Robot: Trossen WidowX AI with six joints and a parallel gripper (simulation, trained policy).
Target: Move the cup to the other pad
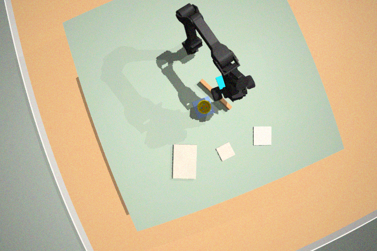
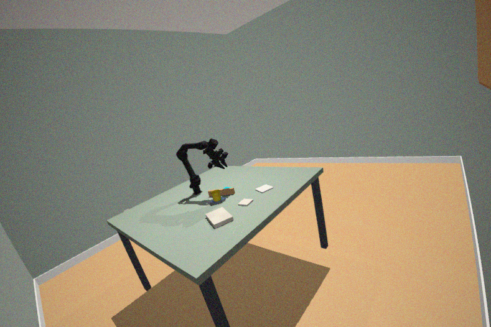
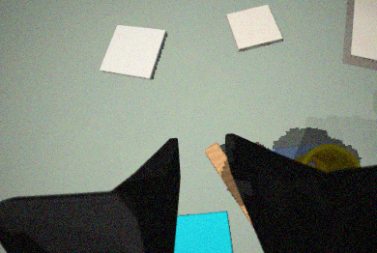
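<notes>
The yellow cup (image 1: 204,107) (image 2: 216,195) (image 3: 332,156) stands upright on the blue pad (image 1: 195,104) (image 3: 284,153). The cyan pad (image 1: 220,82) (image 3: 204,232) lies on the other side of a wooden bar and is partly hidden by the arm. My gripper (image 2: 224,167) (image 3: 201,143) is partly open, with a narrow empty gap between its fingertips. It is high above the table, off to the side of the cup and touching nothing. In the wrist view, the right finger hides part of the cup.
The wooden bar (image 1: 206,85) (image 2: 229,191) (image 3: 216,155) stands between the two pads. A large white block (image 1: 184,161) (image 2: 219,217), a small white tile (image 1: 225,151) (image 2: 245,202) (image 3: 254,27) and a medium white tile (image 1: 262,135) (image 2: 264,188) (image 3: 134,51) lie farther from the arm's base.
</notes>
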